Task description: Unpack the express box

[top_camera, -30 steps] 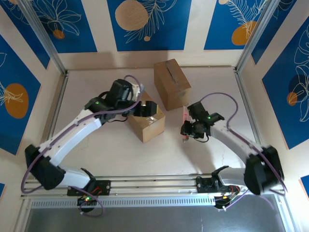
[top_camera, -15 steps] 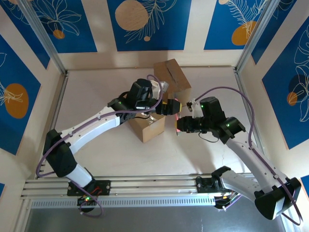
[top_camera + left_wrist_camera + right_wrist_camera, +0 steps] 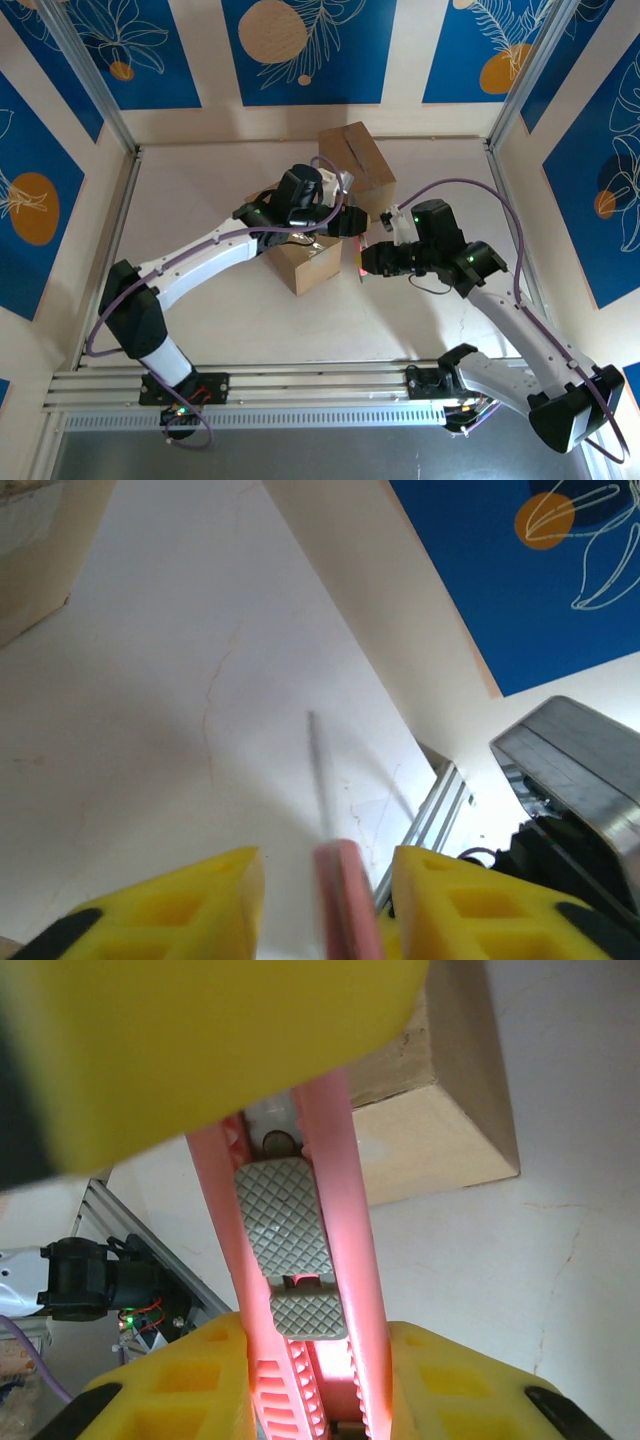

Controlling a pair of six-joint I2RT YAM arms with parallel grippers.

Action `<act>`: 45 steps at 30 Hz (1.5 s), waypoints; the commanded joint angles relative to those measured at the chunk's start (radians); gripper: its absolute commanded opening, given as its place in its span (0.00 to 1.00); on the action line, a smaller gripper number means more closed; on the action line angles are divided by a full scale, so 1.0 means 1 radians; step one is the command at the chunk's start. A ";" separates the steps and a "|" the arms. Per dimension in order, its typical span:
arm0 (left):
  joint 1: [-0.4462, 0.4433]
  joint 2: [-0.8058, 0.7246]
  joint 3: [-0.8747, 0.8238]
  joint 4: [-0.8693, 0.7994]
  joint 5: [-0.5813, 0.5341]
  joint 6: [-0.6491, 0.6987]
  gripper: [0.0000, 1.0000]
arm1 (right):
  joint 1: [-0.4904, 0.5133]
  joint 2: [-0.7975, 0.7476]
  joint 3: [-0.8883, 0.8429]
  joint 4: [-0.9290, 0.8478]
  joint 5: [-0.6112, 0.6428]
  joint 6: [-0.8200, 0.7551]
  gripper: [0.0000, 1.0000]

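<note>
A pink utility knife (image 3: 335,1150) with a grey checkered slider is clamped between the yellow fingers of my right gripper (image 3: 315,1360). From above, that right gripper (image 3: 372,262) hovers just right of a small cardboard box (image 3: 310,265). My left gripper (image 3: 352,222) reaches over this box to the knife's front end. In the left wrist view the knife's pink tip (image 3: 345,900) and thin blade (image 3: 318,770) stand between the left gripper's (image 3: 328,865) fingers, with a gap on each side. A taller taped cardboard box (image 3: 355,165) stands behind.
The left gripper's blurred yellow finger (image 3: 200,1040) fills the top of the right wrist view. The small box's corner (image 3: 440,1110) lies just beyond the knife. Metal rails (image 3: 320,380) run along the near edge, and patterned walls close in the white table (image 3: 200,310).
Both arms swung toward each other over the small box. The right gripper carried the knife left, and the left gripper came over the box and narrowed around the knife's tip.
</note>
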 commanded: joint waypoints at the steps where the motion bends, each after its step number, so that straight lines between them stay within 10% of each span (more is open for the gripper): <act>1: -0.006 -0.004 0.037 -0.016 -0.024 0.011 0.12 | 0.010 -0.023 0.030 0.013 -0.038 -0.022 0.26; 5: -0.006 -0.026 0.026 -0.024 -0.050 0.016 0.00 | 0.012 -0.024 0.021 0.036 -0.044 -0.015 0.32; 13: -0.001 -0.140 -0.028 0.164 0.109 0.023 0.00 | -0.070 -0.064 -0.013 0.216 -0.345 -0.036 1.00; 26: 0.001 -0.227 -0.119 0.531 0.209 -0.112 0.00 | -0.138 -0.123 -0.094 0.882 -0.578 0.384 0.89; 45: 0.002 -0.258 -0.198 0.659 0.112 -0.159 0.00 | -0.018 -0.101 -0.098 0.950 -0.479 0.455 0.49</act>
